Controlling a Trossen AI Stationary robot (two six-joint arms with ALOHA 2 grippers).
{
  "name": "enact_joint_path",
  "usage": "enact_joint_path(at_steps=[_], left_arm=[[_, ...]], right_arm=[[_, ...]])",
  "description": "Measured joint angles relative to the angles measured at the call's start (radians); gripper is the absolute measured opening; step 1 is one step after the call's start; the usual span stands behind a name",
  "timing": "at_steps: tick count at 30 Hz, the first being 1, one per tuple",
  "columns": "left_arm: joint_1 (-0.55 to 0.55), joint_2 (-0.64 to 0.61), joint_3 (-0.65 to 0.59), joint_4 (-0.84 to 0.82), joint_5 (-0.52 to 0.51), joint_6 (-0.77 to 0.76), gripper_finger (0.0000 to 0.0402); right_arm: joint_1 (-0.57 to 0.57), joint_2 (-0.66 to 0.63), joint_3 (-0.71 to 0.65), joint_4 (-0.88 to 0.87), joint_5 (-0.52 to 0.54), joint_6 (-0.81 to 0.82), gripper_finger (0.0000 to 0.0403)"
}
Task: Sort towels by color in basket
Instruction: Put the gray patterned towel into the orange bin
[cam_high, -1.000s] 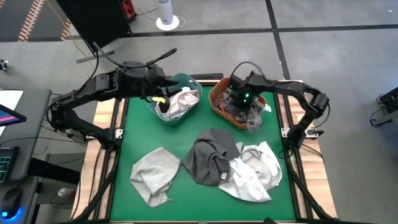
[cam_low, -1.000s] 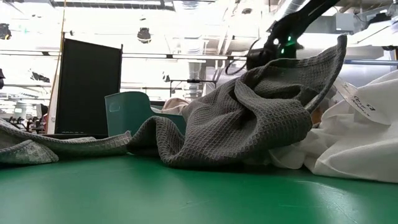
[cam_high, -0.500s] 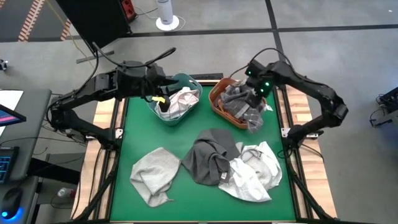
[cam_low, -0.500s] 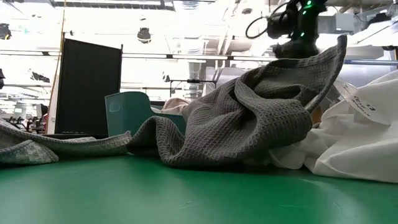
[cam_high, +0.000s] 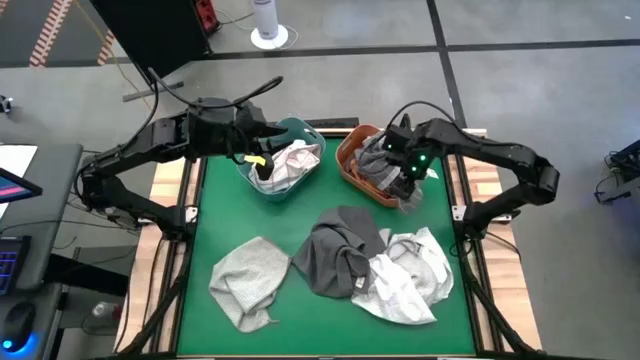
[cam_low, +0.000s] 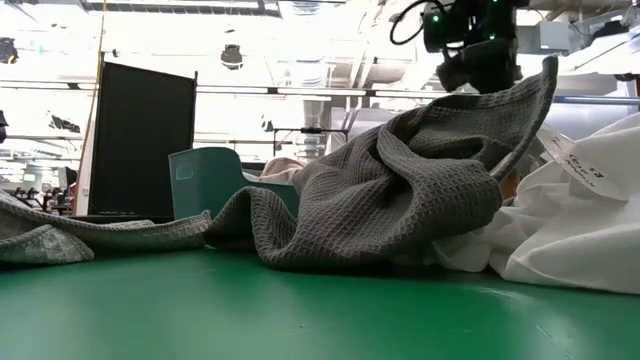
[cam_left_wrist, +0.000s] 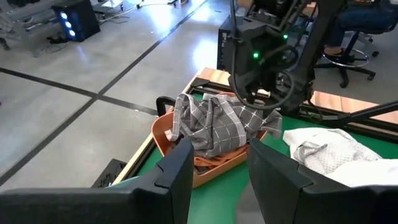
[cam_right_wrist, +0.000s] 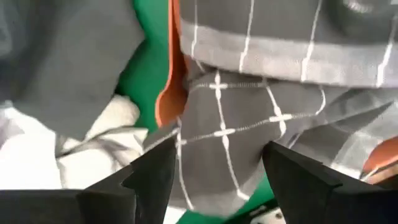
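Note:
A grey towel with a thin white check (cam_high: 383, 162) (cam_left_wrist: 214, 124) lies heaped in the orange basket (cam_high: 345, 162), one end draped over its near rim. My right gripper (cam_high: 405, 172) (cam_right_wrist: 221, 158) is part open over it, pointing down and closing on it. A white towel (cam_high: 295, 160) fills the teal basket (cam_high: 292, 127). My left gripper (cam_high: 262, 150) (cam_left_wrist: 217, 165) waits open above that basket with nothing between its fingers. On the green table lie a light grey towel (cam_high: 250, 280), a dark grey towel (cam_high: 340, 250) (cam_low: 400, 190) and a white towel (cam_high: 410, 275).
The two baskets stand side by side at the table's far edge. The three loose towels lie across the table's near half; the dark grey one overlaps the white one. Bare green surface (cam_high: 300, 210) shows between baskets and towels and along the near edge.
My right gripper has let go of the checked towel and risen out of the orange basket, drifting a little toward the table's right edge. The towel has settled in the basket.

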Motion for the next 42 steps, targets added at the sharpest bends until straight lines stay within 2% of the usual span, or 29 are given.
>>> enact_joint_path(at_steps=[5,9,12,18,19,25,28,33,38,42], left_arm=[[0.000,0.000,0.000,0.000,0.000,0.000,0.0139],[0.000,0.000,0.000,0.000,0.000,-0.001,0.0139],[0.000,0.000,0.000,0.000,0.001,-0.004,0.0139],[0.000,0.000,0.000,-0.001,0.004,-0.013,0.0139],[0.000,0.000,0.000,-0.001,0.004,-0.013,0.0139],[0.000,0.000,0.000,-0.001,0.003,-0.007,0.0139],[0.000,0.000,0.000,0.000,0.003,0.004,0.0139],[0.000,0.000,0.000,0.026,0.003,0.020,0.0139],[0.000,0.000,0.000,0.048,0.001,0.029,0.0139],[0.000,0.000,0.000,0.042,0.000,0.018,0.0139]], right_arm=[[0.038,0.057,0.000,-0.032,0.068,-0.006,0.0262],[0.060,0.115,0.000,-0.041,0.110,-0.008,0.0230],[0.070,0.148,0.000,-0.039,0.112,-0.027,0.0179],[0.055,0.160,0.000,-0.043,0.047,-0.060,0.0029],[0.047,0.156,0.000,-0.046,0.039,-0.062,0.0019],[0.007,0.048,0.016,-0.024,0.029,-0.049,0.0021],[-0.029,-0.046,0.034,0.067,0.003,-0.010,0.0016],[-0.111,-0.152,0.035,0.209,0.027,0.027,0.0017],[-0.138,-0.147,0.001,0.240,0.144,-0.054,0.0017],[-0.132,-0.102,-0.093,0.305,0.146,-0.076,0.0017]])
